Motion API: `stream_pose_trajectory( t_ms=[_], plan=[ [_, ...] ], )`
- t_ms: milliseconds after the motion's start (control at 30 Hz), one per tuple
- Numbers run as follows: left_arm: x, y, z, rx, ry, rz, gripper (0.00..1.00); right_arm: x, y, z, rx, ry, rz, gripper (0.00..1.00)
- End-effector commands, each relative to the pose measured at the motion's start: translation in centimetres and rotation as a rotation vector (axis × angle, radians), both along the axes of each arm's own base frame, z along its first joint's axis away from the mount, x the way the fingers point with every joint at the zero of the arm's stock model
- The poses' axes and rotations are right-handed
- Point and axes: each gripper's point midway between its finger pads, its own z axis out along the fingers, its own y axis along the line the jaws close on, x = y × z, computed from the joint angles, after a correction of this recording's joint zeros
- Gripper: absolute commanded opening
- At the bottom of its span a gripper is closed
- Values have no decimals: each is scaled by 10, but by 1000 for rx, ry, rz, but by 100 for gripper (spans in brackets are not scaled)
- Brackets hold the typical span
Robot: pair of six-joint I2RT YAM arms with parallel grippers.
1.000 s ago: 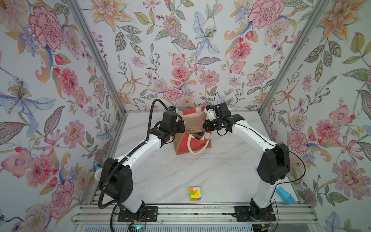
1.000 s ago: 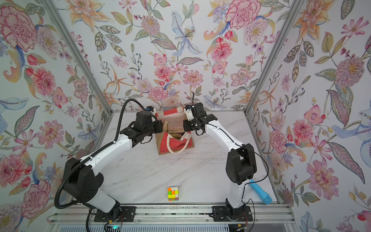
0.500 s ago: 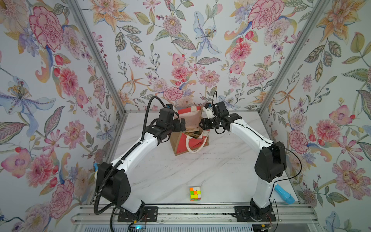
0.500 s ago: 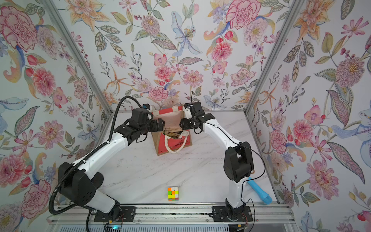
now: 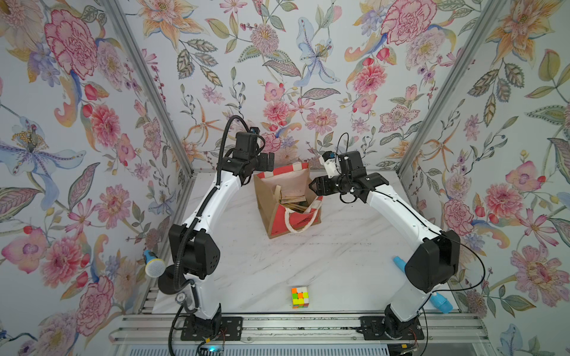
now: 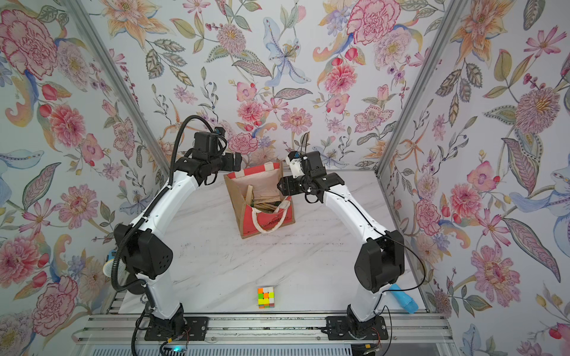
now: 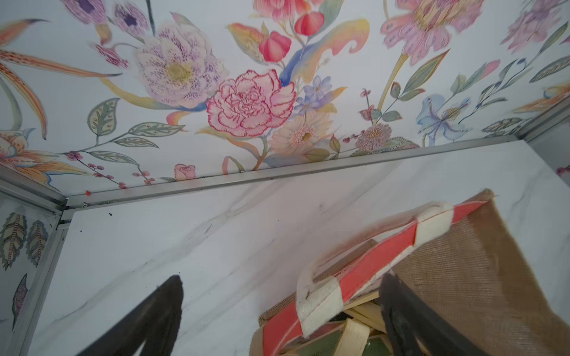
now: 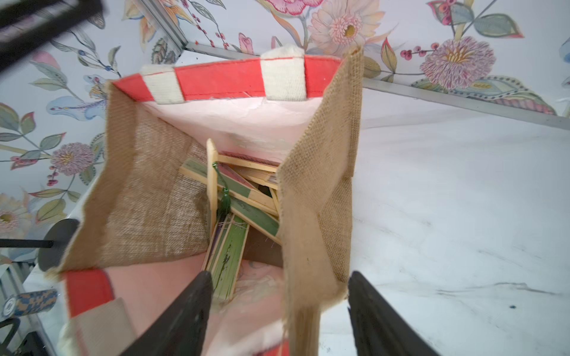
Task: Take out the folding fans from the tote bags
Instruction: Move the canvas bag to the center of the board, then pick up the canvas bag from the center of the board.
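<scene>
On white marble surface (image 5: pixel 339 262), boxy brown jute tote bag w/ red panels (image 5: pixel 268 203) upright near back wall. L tool (image 7: pixel 280 279) wide, striped rim below fingers. R tool (image 8: pixel 279 274) wide, jute side wall between fingers. Closed bamboo folding fans w/ green pleats (image 8: pixel 243 197) piled inside bag.

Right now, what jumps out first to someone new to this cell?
Floral wallpaper covers the walls. At the far middle of the table stands an open red-and-jute tote bag with closed folding fans piled inside, and both arms arch toward it, left gripper and right gripper open at its rim, holding nothing. A colour cube sits alone near the front edge.
</scene>
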Motion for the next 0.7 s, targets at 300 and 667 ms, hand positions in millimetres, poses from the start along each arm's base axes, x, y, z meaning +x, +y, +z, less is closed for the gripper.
stream_pose_trajectory(
  t_ms=[300,667],
  plan=[
    [-4,5,-37,47,159,-164,100,-55,-23,29,58,-31,-20,75],
    [-2,-7,-65,61,214,-254,99,-76,-34,9,60,17,-76,75]
  ],
)
